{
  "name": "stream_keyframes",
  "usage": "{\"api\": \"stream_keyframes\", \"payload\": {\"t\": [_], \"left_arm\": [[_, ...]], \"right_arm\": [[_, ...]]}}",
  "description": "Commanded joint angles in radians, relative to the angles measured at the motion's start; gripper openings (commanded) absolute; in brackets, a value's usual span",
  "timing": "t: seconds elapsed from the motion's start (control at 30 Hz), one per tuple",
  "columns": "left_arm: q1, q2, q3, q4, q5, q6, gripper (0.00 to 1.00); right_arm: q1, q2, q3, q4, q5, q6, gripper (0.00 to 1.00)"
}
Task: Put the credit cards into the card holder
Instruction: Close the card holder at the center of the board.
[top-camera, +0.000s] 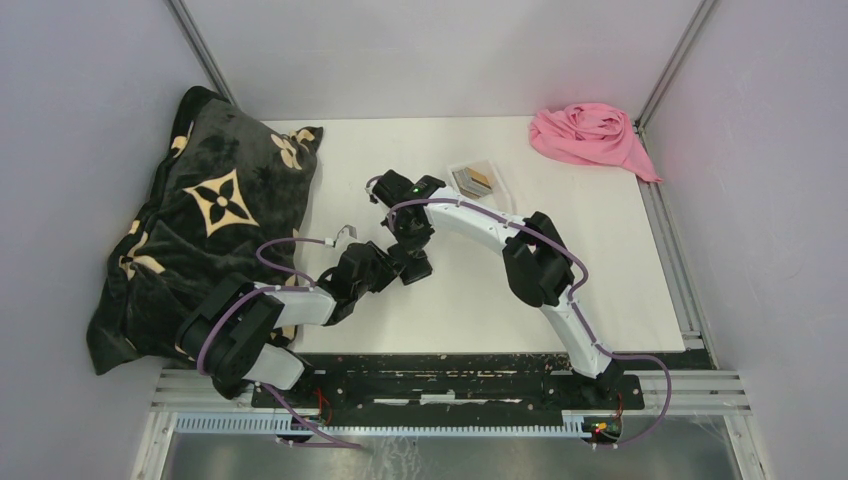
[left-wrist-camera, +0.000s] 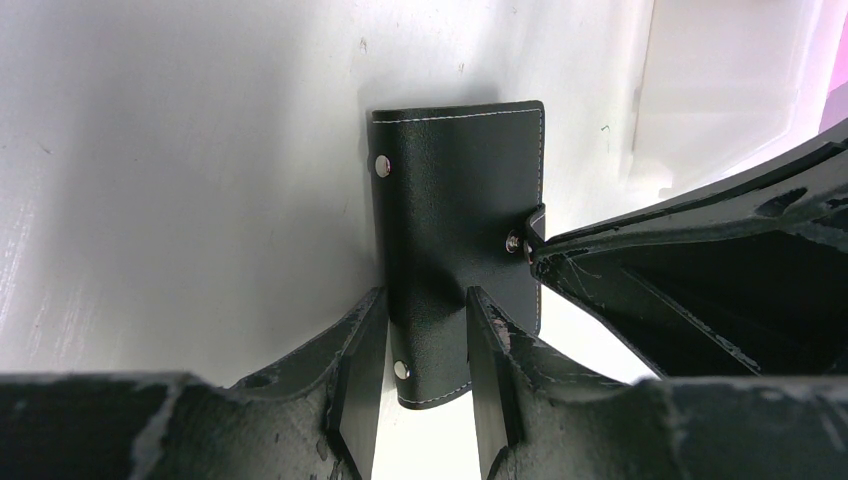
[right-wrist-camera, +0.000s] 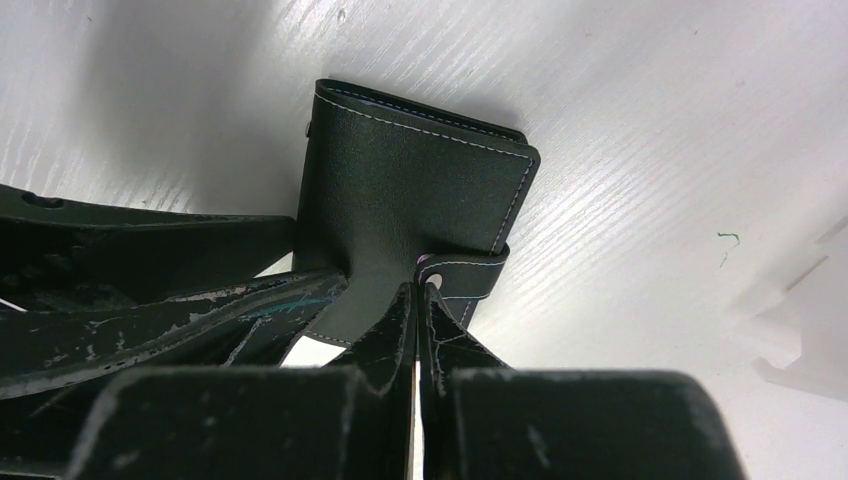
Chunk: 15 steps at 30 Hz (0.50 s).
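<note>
The card holder (left-wrist-camera: 460, 200) is a black folded wallet with metal studs, lying shut and flat on the white table (top-camera: 600, 260). It also shows in the right wrist view (right-wrist-camera: 400, 190) and half hidden under the grippers in the top view (top-camera: 418, 268). My left gripper (left-wrist-camera: 427, 320) is part open, its fingers resting over the wallet's near end, one at its left edge, the other over its face. My right gripper (right-wrist-camera: 421, 288) is shut on the wallet's strap tab by the snap. The credit cards (top-camera: 474, 180), tan and grey, lie in a clear tray, away from both grippers.
The clear tray (top-camera: 497, 172) stands at the back middle, just beyond the right arm. A pink cloth (top-camera: 590, 135) lies at the back right corner. A dark patterned cushion (top-camera: 200, 220) fills the left side. Both grippers meet at the wallet, left of the table's middle.
</note>
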Motion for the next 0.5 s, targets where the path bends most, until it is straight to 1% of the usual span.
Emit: {"api": "stream_keyframes", "payload": {"t": [0.0, 0.47], "left_arm": [[0.004, 0.024, -0.003, -0.041, 0.01, 0.048, 0.42], [0.003, 0.023, -0.01, -0.033, 0.014, 0.045, 0.42]], "right_arm": [[0.002, 0.009, 0.033, 0.013, 0.001, 0.013, 0.01], [0.002, 0.03, 0.034, 0.018, -0.006, 0.019, 0.01]]}}
